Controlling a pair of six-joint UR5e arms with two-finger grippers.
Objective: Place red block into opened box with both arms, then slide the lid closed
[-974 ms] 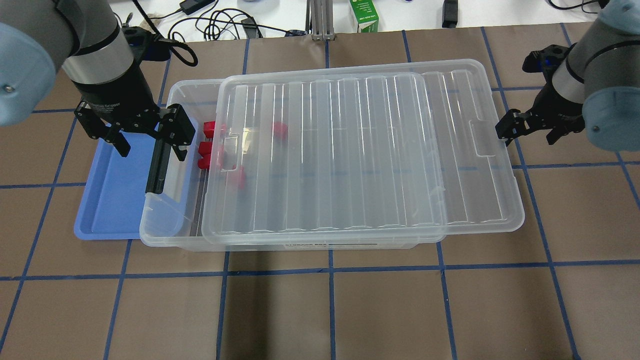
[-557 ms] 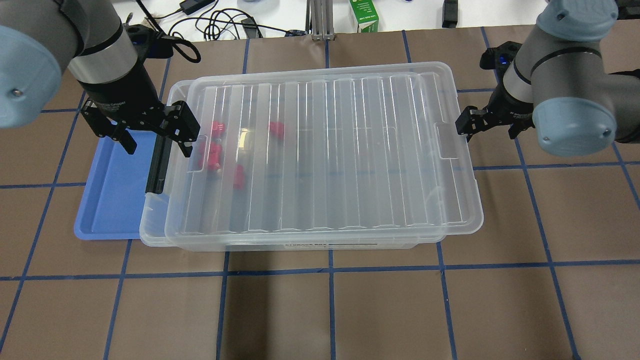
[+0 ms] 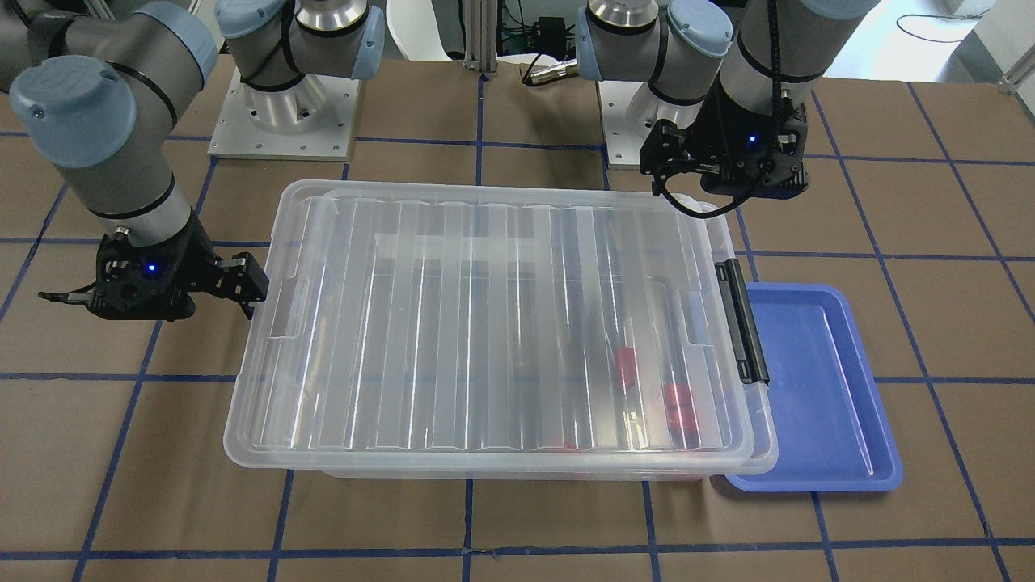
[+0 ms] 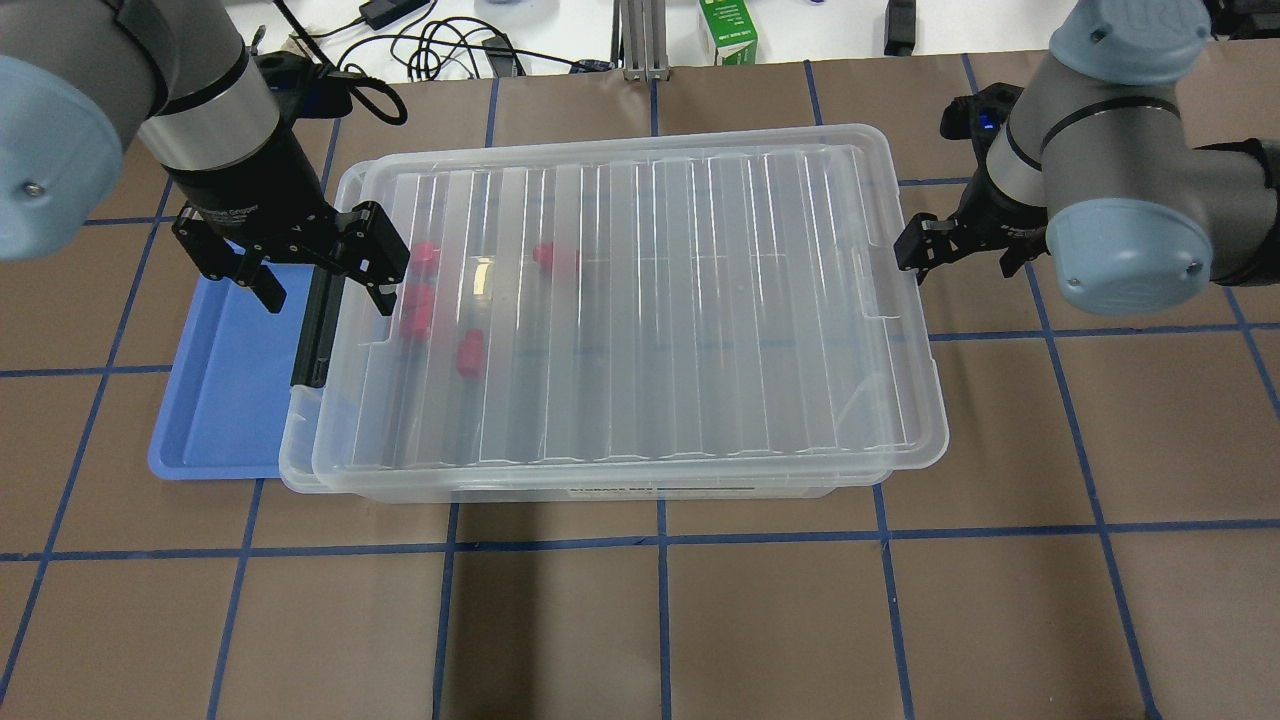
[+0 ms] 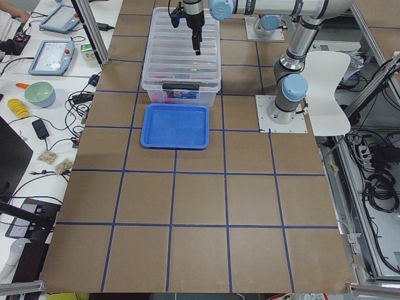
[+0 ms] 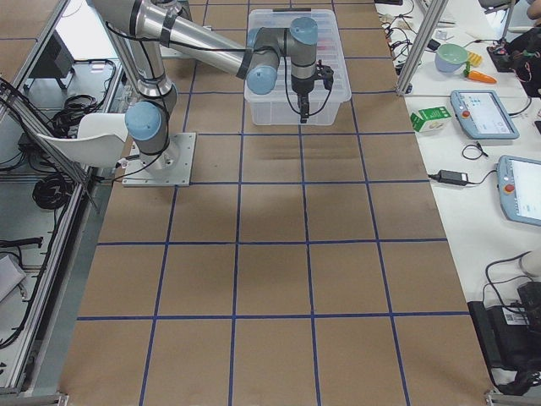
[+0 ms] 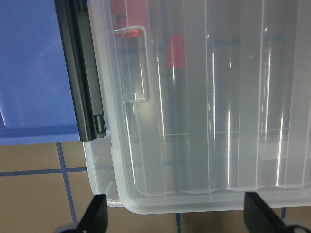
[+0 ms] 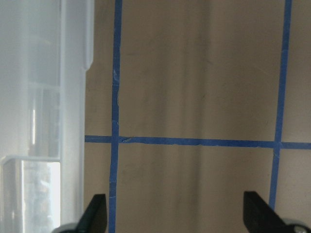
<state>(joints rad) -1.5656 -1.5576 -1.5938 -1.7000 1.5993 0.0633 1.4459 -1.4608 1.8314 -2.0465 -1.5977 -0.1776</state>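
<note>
The lid (image 4: 640, 300) lay across the box (image 4: 600, 490) near the middle of the tabletop (image 4: 800, 620), but it was not home; it overhung the box's short end on the right arm's side and stopped just short of the rim at the end with the black latch bar (image 4: 310, 340). A red block (image 4: 555, 257) showed through the ribs, inside the box toward the latch end, with three more like it close by.

The right gripper (image 4: 965, 258) had its jaws spread and held nothing; one finger stood at the lid's overhanging short end, and I could not tell whether it touched. The left gripper (image 4: 328, 298) hung over the latch end with its jaws spread and empty too; one finger was above the lid's edge and the other above the blue tray (image 4: 220, 400).

The likeliest trouble, as I judged it, was the single-finger push. Off centre, it would twist the lid and wedge a corner against the rim. If the lid gripped the rim, the whole box could slide with it toward the blue tray. The left gripper's fingers hung well above the lid's path and would not block it or be struck. Too long a push would run the lid onto the latch bar, and it might then ride on the rim, not seated.
</note>
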